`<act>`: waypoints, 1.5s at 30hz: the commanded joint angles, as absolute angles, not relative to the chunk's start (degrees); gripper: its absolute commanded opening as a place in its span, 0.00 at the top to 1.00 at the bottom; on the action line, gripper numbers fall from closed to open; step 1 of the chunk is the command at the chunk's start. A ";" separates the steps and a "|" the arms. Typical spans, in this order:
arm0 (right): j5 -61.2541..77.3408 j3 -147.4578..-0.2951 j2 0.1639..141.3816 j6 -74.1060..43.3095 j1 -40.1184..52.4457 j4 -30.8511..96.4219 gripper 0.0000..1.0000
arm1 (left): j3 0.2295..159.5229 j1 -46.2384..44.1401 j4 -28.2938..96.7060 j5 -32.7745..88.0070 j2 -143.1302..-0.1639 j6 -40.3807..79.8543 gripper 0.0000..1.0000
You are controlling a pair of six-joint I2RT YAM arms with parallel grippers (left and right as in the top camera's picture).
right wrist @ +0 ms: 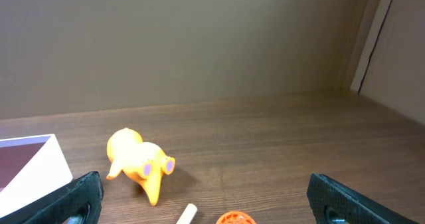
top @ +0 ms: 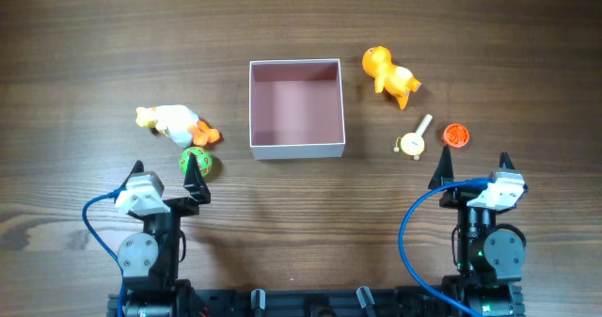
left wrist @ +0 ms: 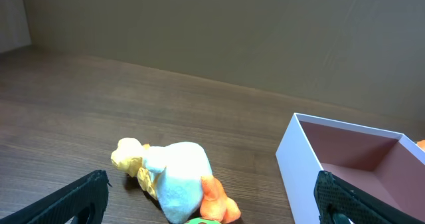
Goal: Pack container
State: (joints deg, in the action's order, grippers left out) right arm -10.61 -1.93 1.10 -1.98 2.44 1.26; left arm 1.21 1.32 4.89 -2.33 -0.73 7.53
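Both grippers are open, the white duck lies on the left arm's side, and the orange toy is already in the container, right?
Not quite: the container is empty. The orange toy lies outside it, on the right arm's side and apart from its walls, as the overhead view shows. The rest holds.

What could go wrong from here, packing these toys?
1. The ball sits close beside the duck. If the open left gripper grabs one, it may knock the other, and the ball could roll.
2. The disc is small, so the right gripper might miss it.
3. A bumped container may slide.
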 commanded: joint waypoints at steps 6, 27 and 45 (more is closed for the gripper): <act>-12.01 -1.39 0.80 -1.52 2.61 0.93 0.00 | 0.71 1.13 4.67 -3.07 -0.49 6.20 0.00; -12.01 -1.39 0.80 -1.52 2.61 0.93 0.00 | 0.71 1.13 4.67 -3.07 -0.49 6.20 0.00; -12.58 -1.39 0.80 -1.63 2.61 -0.25 0.00 | 0.71 1.13 4.67 -3.07 -0.49 6.20 0.00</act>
